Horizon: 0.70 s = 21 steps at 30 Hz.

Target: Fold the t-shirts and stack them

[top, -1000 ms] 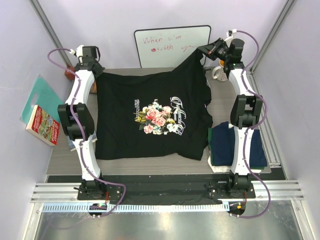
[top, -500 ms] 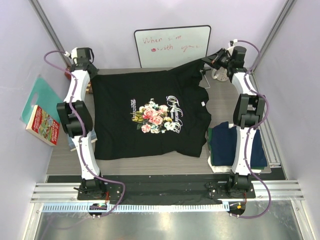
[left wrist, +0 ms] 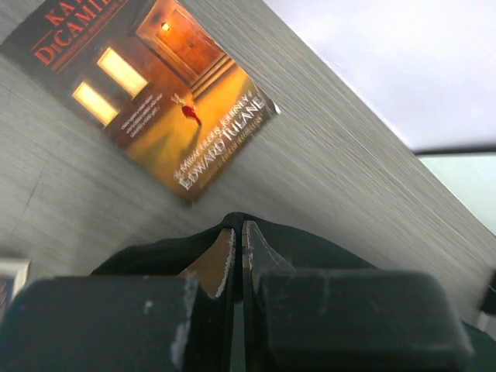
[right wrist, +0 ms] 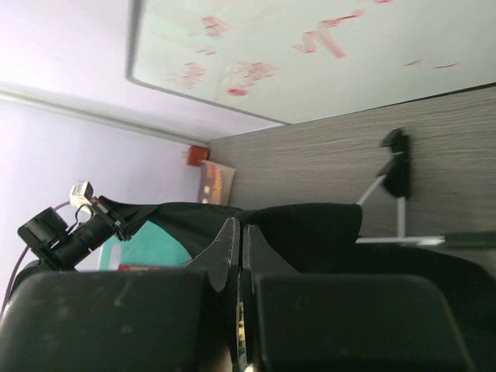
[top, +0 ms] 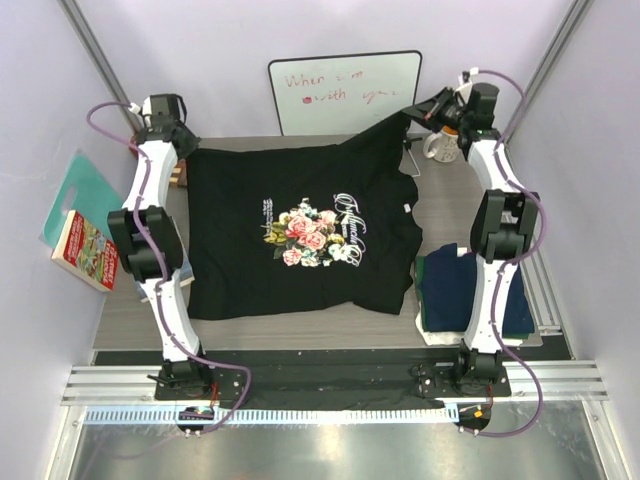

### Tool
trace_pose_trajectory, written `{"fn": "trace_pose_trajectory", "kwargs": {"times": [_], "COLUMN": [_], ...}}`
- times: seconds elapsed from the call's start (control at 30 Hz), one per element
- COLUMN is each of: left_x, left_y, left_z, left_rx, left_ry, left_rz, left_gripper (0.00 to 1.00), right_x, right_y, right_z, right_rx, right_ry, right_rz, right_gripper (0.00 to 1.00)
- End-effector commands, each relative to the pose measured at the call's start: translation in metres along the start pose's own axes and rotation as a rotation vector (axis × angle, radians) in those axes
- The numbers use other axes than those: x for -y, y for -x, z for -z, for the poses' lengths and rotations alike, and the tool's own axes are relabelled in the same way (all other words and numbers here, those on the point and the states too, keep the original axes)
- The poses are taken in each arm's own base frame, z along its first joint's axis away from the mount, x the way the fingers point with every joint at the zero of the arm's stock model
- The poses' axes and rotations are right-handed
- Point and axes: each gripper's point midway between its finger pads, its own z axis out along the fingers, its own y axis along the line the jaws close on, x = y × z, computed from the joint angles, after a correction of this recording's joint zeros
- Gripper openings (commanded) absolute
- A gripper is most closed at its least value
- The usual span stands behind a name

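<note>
A large black t-shirt [top: 300, 230] with a pink floral print lies spread face up across the table. My left gripper [top: 183, 143] is shut on its far left corner; in the left wrist view the black cloth [left wrist: 155, 256] bunches around the closed gripper [left wrist: 238, 229]. My right gripper [top: 418, 108] is shut on the far right corner and holds it lifted off the table; in the right wrist view the gripper [right wrist: 239, 225] pinches the cloth [right wrist: 310, 225]. A folded navy t-shirt [top: 450, 290] tops a stack at the near right, partly hidden by the right arm.
A whiteboard [top: 345, 90] leans on the back wall, with a white mug [top: 438, 148] to its right. A book [left wrist: 155, 101] lies on the table by the left gripper. Another book [top: 85, 250] and a teal board [top: 75, 195] lean at the left wall.
Both grippers have drawn the shirt's far edge outward. The shirt now lies flatter and a little more to the left.
</note>
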Motion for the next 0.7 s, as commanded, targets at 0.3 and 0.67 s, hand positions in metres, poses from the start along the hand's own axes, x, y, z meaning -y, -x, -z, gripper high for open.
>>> {"fn": "trace_pose_trajectory", "kwargs": {"times": [0.3,0.67], "left_x": [-0.004,-0.017], "left_y": [0.082,0.073], "left_z": [0.257,0.357], "left_rx": [0.324,0.443], "left_ry": [-0.22,-0.341], "left_rz": [-0.046,-0.017], "left_gripper": [0.0,0.0], "right_x": [-0.263,-0.358], "right_y": [0.004,-0.066], "right_z": [0.173,0.305], "right_rx": [0.165,0.314], "right_ry": [0.244,0.253], "right_rz": [0.284,0.46], "right_gripper": [0.01,0.01]}}
